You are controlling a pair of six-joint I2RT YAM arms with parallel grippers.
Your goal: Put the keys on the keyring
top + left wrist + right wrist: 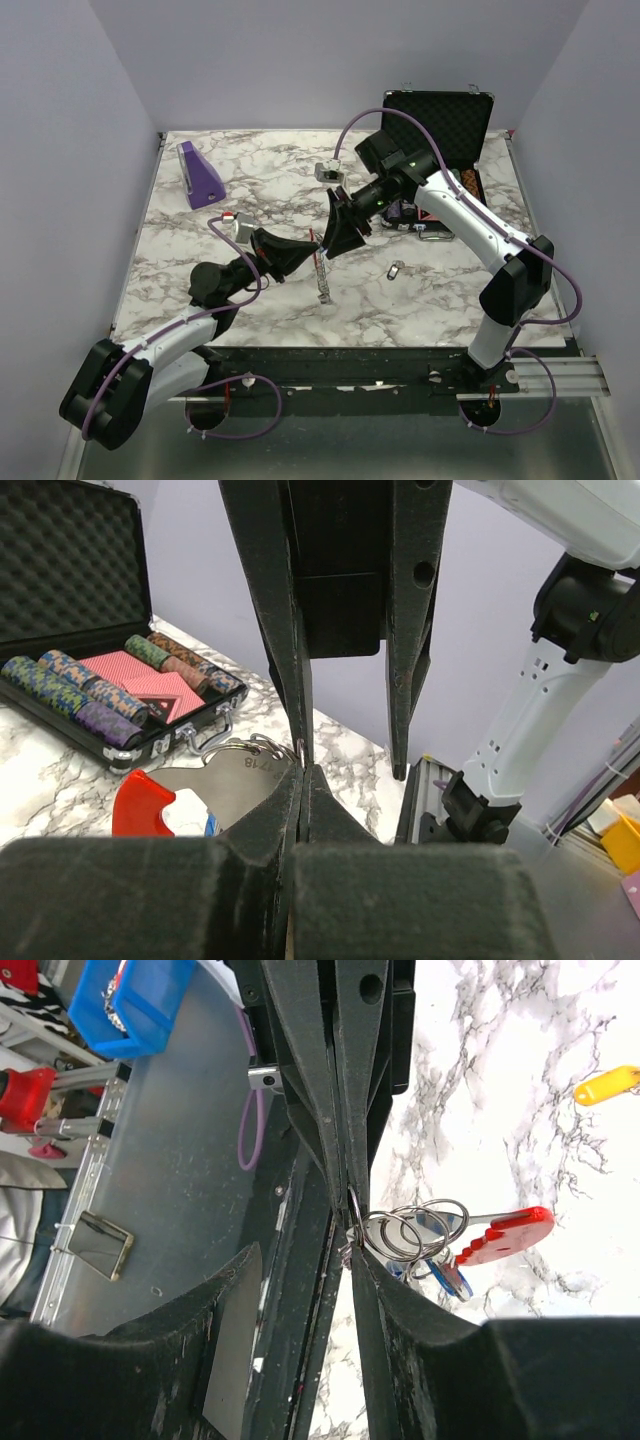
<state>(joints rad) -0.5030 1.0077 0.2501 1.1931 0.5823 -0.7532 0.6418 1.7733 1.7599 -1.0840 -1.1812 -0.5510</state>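
Keyring (405, 1232) pinched btwn L gripper (300, 765) tips, R gripper (348, 1245) part open.

Marble-patterned table (250, 190), pale lilac walls (70, 150)

Lab test cell: plain enclosure walls (70, 150)

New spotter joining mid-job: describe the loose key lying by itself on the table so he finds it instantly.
Start at the open black case at the table's far right. Come toward the near edge, past the right arm; the small loose key lies alone on bare marble. Unlike the keyring hanging from the left arm's jaws, nothing touches it.
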